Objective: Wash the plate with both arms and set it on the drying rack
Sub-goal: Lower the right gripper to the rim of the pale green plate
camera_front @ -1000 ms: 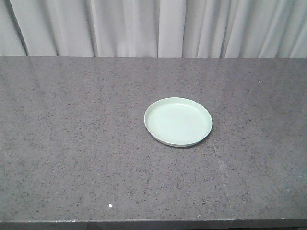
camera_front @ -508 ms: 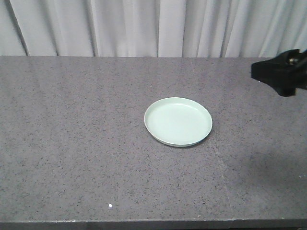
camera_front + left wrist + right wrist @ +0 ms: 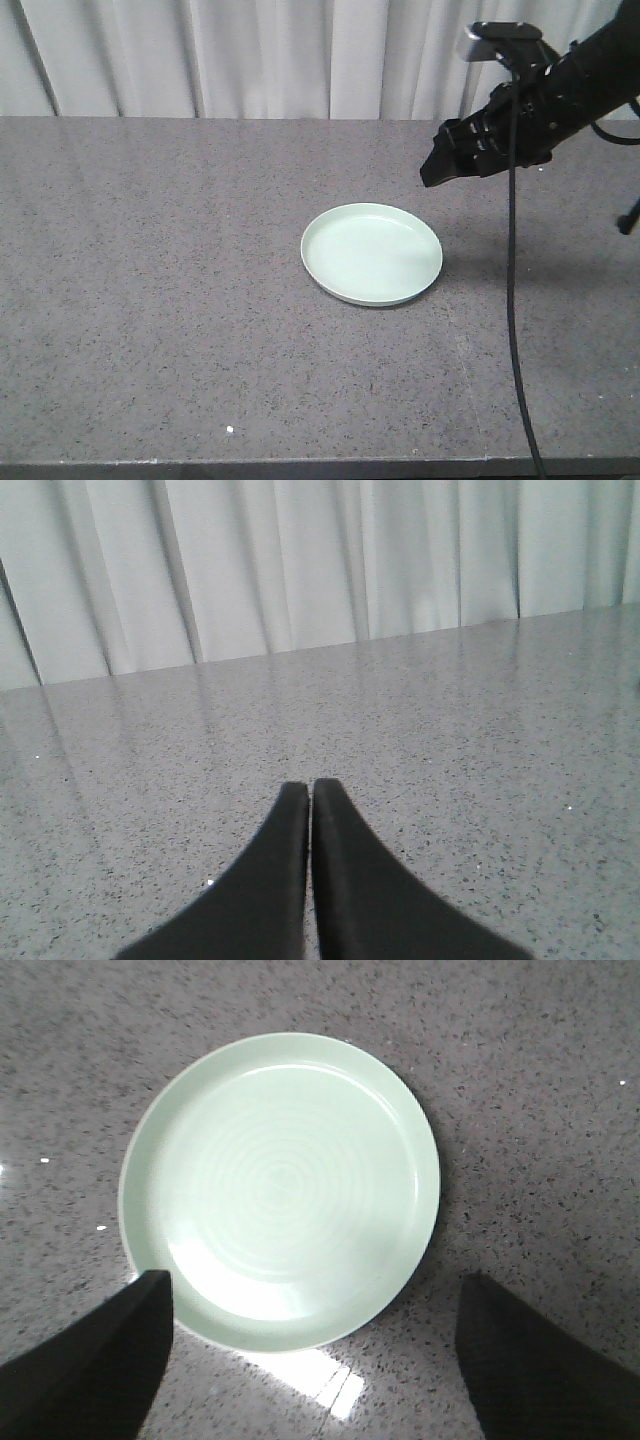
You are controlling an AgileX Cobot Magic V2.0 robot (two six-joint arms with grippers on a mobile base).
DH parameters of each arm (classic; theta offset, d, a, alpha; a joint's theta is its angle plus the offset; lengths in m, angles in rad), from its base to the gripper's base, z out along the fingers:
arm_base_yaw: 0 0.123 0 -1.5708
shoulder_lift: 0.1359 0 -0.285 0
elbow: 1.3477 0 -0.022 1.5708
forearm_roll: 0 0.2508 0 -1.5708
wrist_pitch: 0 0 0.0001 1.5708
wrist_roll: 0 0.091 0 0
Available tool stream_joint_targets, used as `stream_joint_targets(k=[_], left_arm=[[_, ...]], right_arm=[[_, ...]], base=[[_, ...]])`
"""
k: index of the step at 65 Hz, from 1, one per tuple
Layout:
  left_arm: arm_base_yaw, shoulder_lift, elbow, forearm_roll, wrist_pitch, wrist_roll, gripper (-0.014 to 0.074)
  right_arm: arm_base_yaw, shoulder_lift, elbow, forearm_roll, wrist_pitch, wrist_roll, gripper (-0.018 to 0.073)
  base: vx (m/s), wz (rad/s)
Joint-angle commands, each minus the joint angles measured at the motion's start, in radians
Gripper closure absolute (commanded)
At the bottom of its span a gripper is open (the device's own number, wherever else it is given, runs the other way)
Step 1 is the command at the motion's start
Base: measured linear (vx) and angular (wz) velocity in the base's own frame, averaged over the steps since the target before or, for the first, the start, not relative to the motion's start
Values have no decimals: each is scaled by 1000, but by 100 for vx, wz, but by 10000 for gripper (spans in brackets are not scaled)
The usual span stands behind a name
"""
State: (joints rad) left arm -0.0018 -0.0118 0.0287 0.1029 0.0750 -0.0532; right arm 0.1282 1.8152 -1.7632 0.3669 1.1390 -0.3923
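- Plate [image 3: 280, 1190], pale mint green and round, lies flat and face up on the grey speckled countertop [image 3: 150, 300], below the right gripper [image 3: 436, 166] and ahead of its tips.
- From the right wrist view, the plate fills the space ahead of the two black fingers [image 3: 90, 1360]. Its near rim reaches about level with the fingertips, and faint concentric rings show on its glossy face.
- The right gripper is spread wide, with one finger at each lower corner of the wrist view. It holds nothing.
- In the front view, the right gripper hangs in the air on its black arm [image 3: 570, 85], tilted down toward the plate. It is clear of the plate and touches neither the plate nor the countertop.
- A black cable [image 3: 512, 300] drops from that arm, past the gripper on the side away from the plate.
- The arm's shadow falls on the countertop under the gripper, reaching the plate's edge.
- The left gripper [image 3: 310, 790] has its two fingers pressed together with only a thin seam between them, and nothing in its grasp.
- Ahead of the left gripper is bare speckled countertop running to a white curtain [image 3: 300, 560]; the plate does not show in that view.
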Motion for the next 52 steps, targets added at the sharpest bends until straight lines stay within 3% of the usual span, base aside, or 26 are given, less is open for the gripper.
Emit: stream_joint_targets(k=[1,17,52], left_arm=[[-5,-15,17,-8,-75,-1,602],[-5,-15,17,-8,-75,-1,602],[-5,-15,17,-8,-75,-1,602]], right_arm=[[30,27,-100,-69,-5,74,7],[57,167,-177,-160,7,182,7],[57,299,-177,-229,0,224,10]], base=[[0,0],[0,0],[0,0]])
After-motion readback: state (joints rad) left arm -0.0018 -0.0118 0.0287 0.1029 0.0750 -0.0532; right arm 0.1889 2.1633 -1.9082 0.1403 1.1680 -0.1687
